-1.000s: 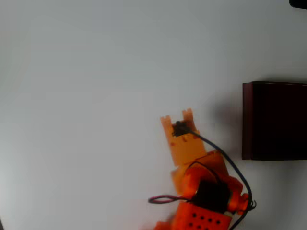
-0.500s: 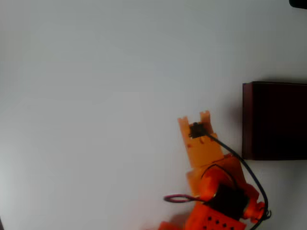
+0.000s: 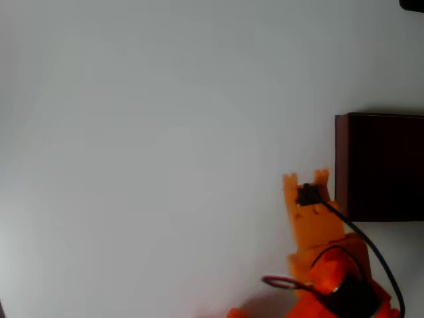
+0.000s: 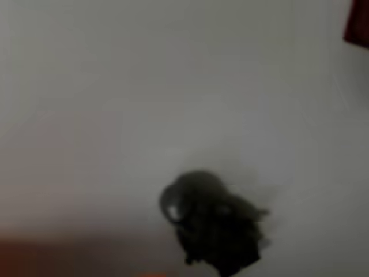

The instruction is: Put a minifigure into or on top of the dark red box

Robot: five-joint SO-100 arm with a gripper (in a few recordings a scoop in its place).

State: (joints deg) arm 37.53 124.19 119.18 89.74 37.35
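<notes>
The dark red box (image 3: 381, 165) lies at the right edge of the overhead view, its inside almost black; one red corner of the box (image 4: 358, 23) shows at the top right of the wrist view. My orange gripper (image 3: 305, 177) points up the picture, its tips just left of the box's lower left wall. In the wrist view the minifigure (image 4: 213, 228) is a blurred, lumpy blackish shape low in the centre, close to the camera and over the white table. It appears held by the partly open gripper. The fingers themselves are blurred out of sight there.
The white table (image 3: 146, 146) spreads open to the left of and above the arm. A black cable (image 3: 371, 248) runs from a dark block behind the gripper's tips down along the orange arm (image 3: 331, 278). A small dark thing (image 3: 412, 4) sits at the top right corner.
The arm has swung steadily to the right and slightly down the overhead picture, bringing the gripper from the middle of the table to just beside the box's left wall.
</notes>
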